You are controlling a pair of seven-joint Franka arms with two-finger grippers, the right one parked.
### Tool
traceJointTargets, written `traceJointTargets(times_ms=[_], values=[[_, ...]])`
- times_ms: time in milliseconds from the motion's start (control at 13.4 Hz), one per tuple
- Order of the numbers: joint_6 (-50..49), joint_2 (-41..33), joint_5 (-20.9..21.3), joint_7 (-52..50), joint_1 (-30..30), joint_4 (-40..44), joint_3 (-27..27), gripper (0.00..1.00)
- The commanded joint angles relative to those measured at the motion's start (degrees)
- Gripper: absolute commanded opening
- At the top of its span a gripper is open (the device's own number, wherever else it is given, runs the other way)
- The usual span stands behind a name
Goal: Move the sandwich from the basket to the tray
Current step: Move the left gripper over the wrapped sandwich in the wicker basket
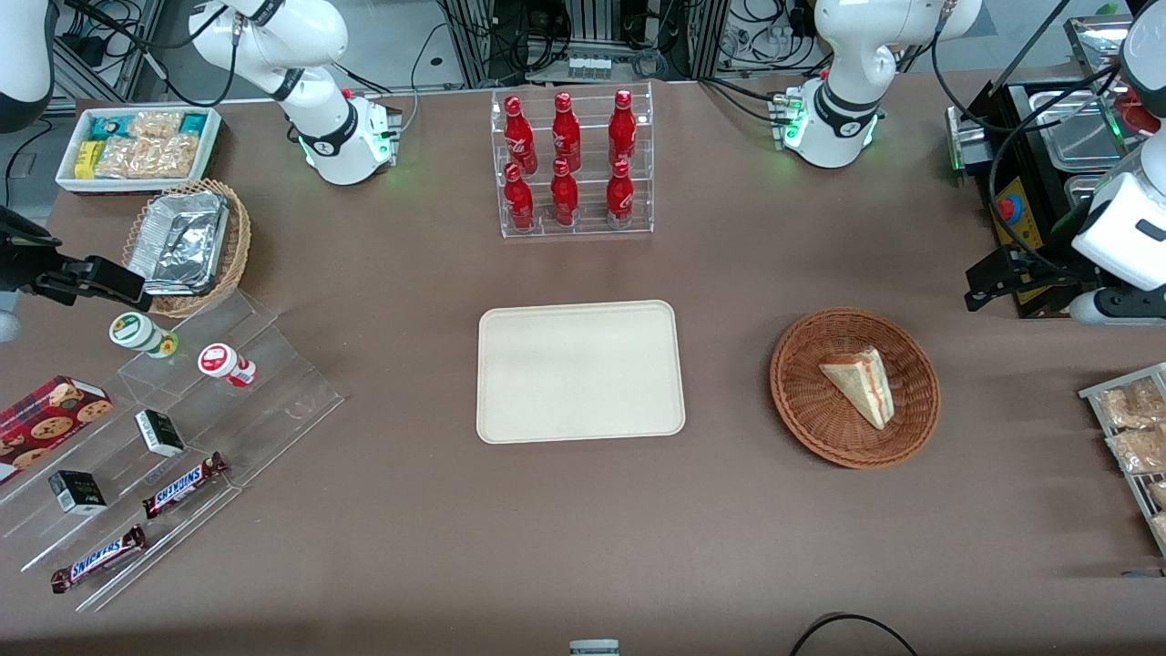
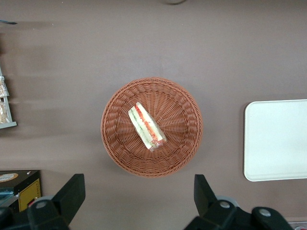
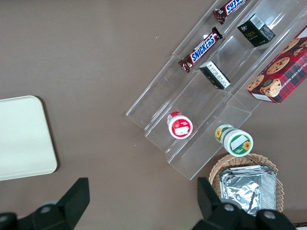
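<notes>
The sandwich point(image 1: 861, 383) point(image 2: 146, 125), a pale bread wedge with red and green filling on its cut edge, lies in the round reddish-brown basket point(image 1: 792, 401) point(image 2: 115, 143). The cream tray point(image 1: 580, 372) point(image 2: 276, 139) point(image 3: 21, 139) sits bare at the table's middle, beside the basket toward the parked arm's end. My gripper point(image 1: 984, 287) point(image 2: 136, 191) hangs open well above the table, a little farther from the front camera than the basket and toward the working arm's end. Nothing is between its fingers point(image 2: 72, 191).
A clear rack of red bottles point(image 1: 574, 164) stands farther from the front camera than the tray. A black and yellow machine point(image 1: 1020, 210) and a rack of snack packets point(image 1: 1134, 428) flank the working arm's end. Acrylic steps with snacks point(image 1: 182, 428) lie toward the parked arm's end.
</notes>
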Motion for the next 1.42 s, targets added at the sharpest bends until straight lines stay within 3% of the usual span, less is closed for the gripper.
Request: traceJointTargets(times_ms=[0,448,1045,1343], values=[[-1.85,0.77,0.91,0.78,0.06,1.36,-0.17,1.00],[0.42,6.20,3.72,-0.27,-0.30,1.10,-0.35,1.00],[26.86,7.36,3.63,-14.13,-0.47,-19.27,-0.44,1.00],[34.16,7.63,3.72,-21.97,-0.65,-25.60,-0.52,1.00]])
